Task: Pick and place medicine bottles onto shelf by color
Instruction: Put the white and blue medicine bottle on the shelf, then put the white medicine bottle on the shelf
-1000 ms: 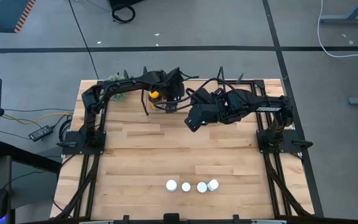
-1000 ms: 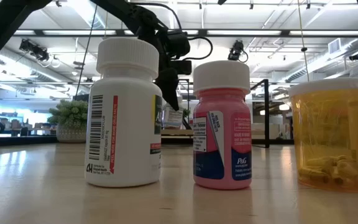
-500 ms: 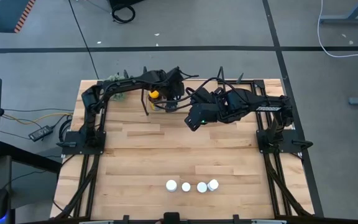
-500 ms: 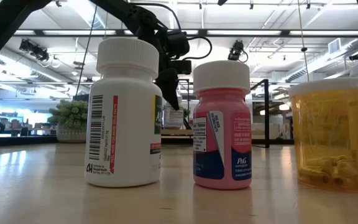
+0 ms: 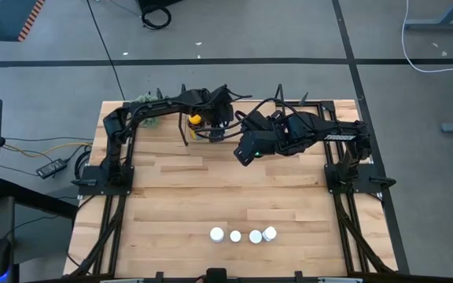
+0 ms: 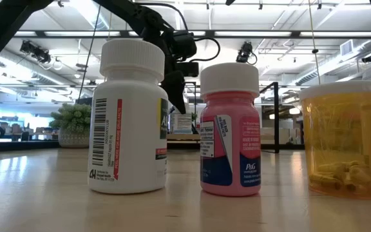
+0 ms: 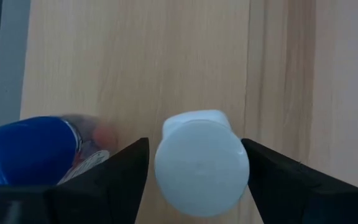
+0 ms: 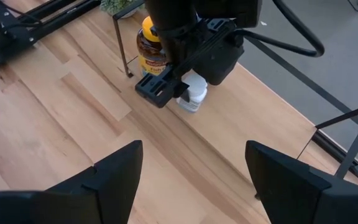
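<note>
High view shows my left gripper [image 5: 215,130] over the shelf [image 5: 234,126] at the far side of the table [image 5: 211,189], next to the amber bottle [image 5: 196,120] with its yellow cap. My left wrist view looks down on a white-capped bottle [image 7: 201,163] standing on the shelf board between my two fingers [image 7: 114,177], with daylight on both sides of the cap, so my fingers are spread and not pressing it; I judge this bottle as just set down. A blue bottle [image 7: 27,149] stands just beside it.

My right gripper [image 5: 246,151] hovers near, over the table in front of the shelf, fingers wide apart and holding nothing.

Still to go: four bottles [image 5: 242,234] in a row at the near edge, among them a white one [image 6: 129,116], a pink one [image 6: 229,129] and a clear amber one [image 6: 343,138].

A green plant ball [image 6: 75,122] sits at the shelf's left end. My two arms crowd each other over the shelf, so lifting out needs care.
</note>
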Controlling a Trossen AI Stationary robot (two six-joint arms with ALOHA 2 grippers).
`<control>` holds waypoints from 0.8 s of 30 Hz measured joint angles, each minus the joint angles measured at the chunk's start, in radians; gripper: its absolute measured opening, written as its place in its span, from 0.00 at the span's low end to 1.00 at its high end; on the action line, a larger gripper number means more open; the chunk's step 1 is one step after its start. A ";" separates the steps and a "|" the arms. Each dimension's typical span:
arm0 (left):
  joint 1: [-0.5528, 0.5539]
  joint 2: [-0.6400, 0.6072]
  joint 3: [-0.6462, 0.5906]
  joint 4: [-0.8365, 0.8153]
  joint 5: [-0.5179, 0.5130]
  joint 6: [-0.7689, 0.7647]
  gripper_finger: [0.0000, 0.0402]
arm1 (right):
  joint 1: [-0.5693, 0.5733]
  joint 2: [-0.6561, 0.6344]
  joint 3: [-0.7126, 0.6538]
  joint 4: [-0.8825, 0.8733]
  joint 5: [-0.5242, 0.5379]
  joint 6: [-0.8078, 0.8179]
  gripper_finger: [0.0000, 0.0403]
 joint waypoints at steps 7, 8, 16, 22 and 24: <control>0.000 -0.023 0.008 -0.048 0.001 -0.008 0.65 | 0.000 0.000 0.000 -0.001 0.000 0.002 0.72; 0.000 -0.025 0.017 -0.062 0.001 -0.008 0.66 | 0.000 0.000 0.000 -0.002 0.000 0.007 0.72; -0.029 -0.045 0.159 -0.219 0.002 -0.068 0.72 | 0.014 0.000 0.000 -0.025 0.046 0.022 0.72; -0.063 -0.045 0.361 -0.330 -0.030 -0.123 0.73 | 0.060 0.000 0.000 -0.025 0.125 0.025 0.72; -0.067 -0.046 0.428 -0.346 -0.032 -0.171 0.73 | 0.071 0.000 0.000 -0.025 0.131 0.019 0.72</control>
